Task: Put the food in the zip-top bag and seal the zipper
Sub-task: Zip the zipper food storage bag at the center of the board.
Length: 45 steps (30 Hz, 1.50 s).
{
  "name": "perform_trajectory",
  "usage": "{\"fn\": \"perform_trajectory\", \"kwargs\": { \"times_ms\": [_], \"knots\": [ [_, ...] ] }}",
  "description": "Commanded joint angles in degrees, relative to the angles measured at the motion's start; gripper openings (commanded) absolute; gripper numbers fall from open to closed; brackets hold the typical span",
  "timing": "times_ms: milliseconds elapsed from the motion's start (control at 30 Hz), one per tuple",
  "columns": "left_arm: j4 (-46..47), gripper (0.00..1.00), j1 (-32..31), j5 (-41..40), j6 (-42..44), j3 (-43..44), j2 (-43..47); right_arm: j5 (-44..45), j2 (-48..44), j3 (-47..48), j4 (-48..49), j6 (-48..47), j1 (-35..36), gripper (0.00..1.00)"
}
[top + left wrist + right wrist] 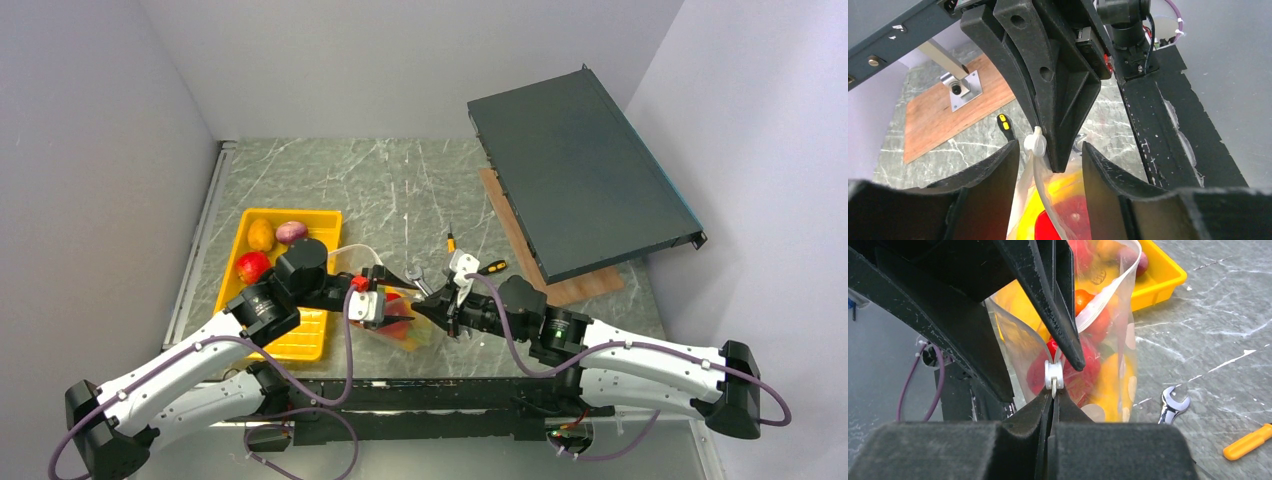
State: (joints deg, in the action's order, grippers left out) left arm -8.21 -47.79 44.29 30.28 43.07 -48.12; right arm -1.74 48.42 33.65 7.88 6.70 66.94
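Observation:
The zip-top bag (400,325) hangs upright between my two grippers, holding red (1088,365), yellow (1113,375) and orange food. My right gripper (1053,392) is shut on the end of the zipper (1103,300), just below its white slider (1053,375). My left gripper (1050,160) is open, its fingers (998,190) on either side of the bag's mouth (1063,200) and the zipper strip (1040,185). The bag's mouth beyond the slider gapes open. Three pieces of food lie in the yellow tray: orange (260,235), purple (291,232) and red (252,267).
The yellow tray (310,335) lies left of the bag. A steel wrench (1172,405) and an orange-handled screwdriver (1248,442) lie just behind the bag, with a second screwdriver (451,242) further right. A dark rack case (580,170) rests on a wooden board (560,285) at the right.

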Motion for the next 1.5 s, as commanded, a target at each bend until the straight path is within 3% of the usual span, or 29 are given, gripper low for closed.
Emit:
{"fn": "perform_trajectory", "kwargs": {
  "times_ms": [0, 300, 467, 633, 900, 1267, 1467],
  "knots": [
    [1.73, 0.51, -0.35, 2.32, -1.56, 1.90, -0.38, -0.23, 0.92, 3.62, -0.90, -1.25, -0.14, 0.00],
    [3.22, 0.27, -0.32, 2.10, -3.87, 2.33, -0.53, 0.44, 1.59, 3.86, -0.75, -1.24, -0.16, 0.00],
    [1.49, 0.09, -0.35, 1.49, -2.68, 3.07, -1.04, 0.79, 1.30, 3.93, -0.85, -0.69, -0.16, 0.00],
    [-0.08, 0.00, -0.32, 0.91, -1.97, 3.95, -2.04, 1.05, 1.27, 4.61, -1.17, 0.02, -0.15, 0.00],
    [-2.46, 0.00, -0.31, -4.19, -0.33, 4.49, -2.46, 2.33, -2.03, 4.67, -1.05, 2.75, -0.19, 0.00],
    [-4.62, 0.00, -0.21, -10.65, 3.39, 3.25, 1.22, 14.38, -10.17, 5.09, -10.65, 5.34, -0.24, 0.00],
    [-4.88, 0.00, -0.10, -11.68, 4.70, 2.38, 3.15, 8.43, -11.31, 6.05, -16.73, 2.99, -0.25, 0.00]
  ]
}}
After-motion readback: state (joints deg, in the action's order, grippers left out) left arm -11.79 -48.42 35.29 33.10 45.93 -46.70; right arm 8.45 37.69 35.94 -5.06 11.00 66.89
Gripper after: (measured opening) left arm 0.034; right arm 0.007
